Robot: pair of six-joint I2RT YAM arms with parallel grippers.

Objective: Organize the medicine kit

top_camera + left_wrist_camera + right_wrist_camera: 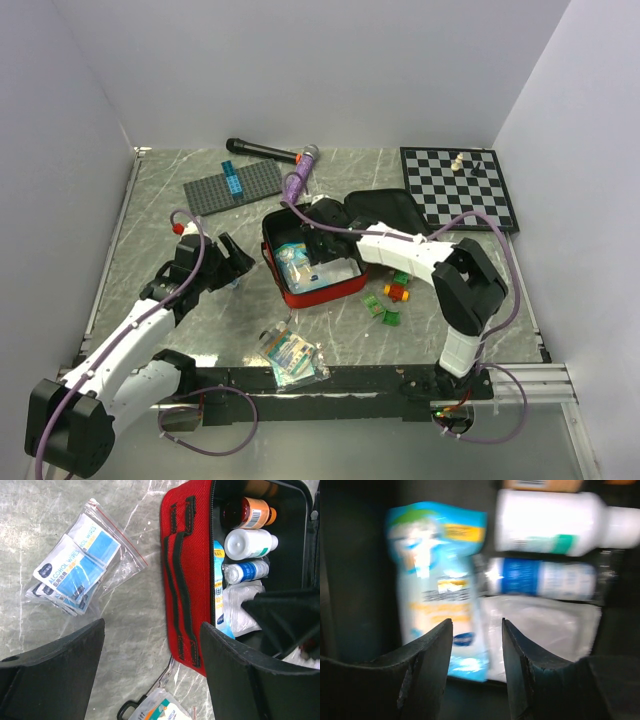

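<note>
The red medicine kit (335, 290) lies open at mid-table, its black lid (385, 208) folded back. In the left wrist view its red wall (182, 570) carries black straps. Inside lie an orange bottle (250, 512), a white bottle (247, 542) and a blue-labelled bottle (245, 572). My right gripper (318, 243) hangs inside the kit, open (477, 625), just above a blue-and-white packet (437, 580) and a clear pouch (545, 625); nothing is clamped. My left gripper (232, 255) stands open (150, 670) over bare table just left of the kit.
A zip bag of alcohol wipes (290, 355) (75, 565) lies left of the kit. A second packet (167, 707) and black-handled scissors (127, 710) lie in front of the kit. Small bricks (395, 292), a chessboard (460, 185), a grey baseplate (235, 185) and two microphones (262, 150) surround it.
</note>
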